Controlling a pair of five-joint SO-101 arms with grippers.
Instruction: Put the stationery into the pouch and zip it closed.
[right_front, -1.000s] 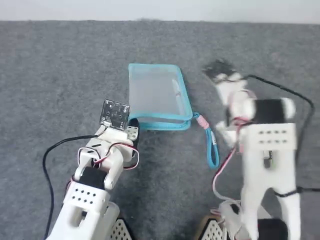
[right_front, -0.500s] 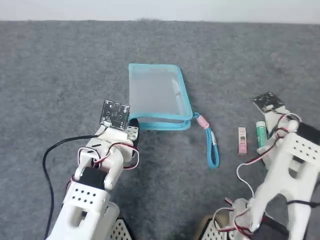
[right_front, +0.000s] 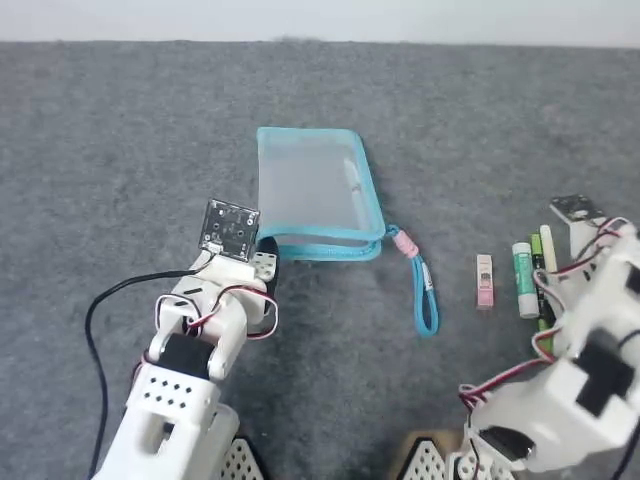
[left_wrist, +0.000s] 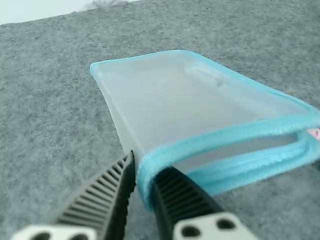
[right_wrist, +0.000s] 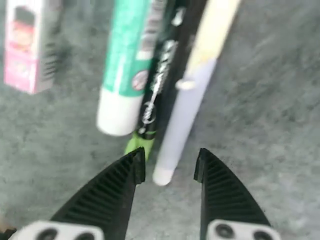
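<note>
Left wrist view: pouch (left_wrist: 200, 107) in pincer (left_wrist: 145, 167)

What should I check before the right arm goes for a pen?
1. Left gripper shut on the pouch rim: ok.
2. Pouch mouth open: ok, a gap shows between the zip edges.
3. Right gripper open: ok.
4. Pale pen lined up between its fingers: ok, the pen's end lies in the gap in the right wrist view.
5. Pale pen apart from its neighbours: not ok, the black pen lies right beside it, with its green tip near one finger.
6. Right gripper's height over the pen: cannot tell.
</note>
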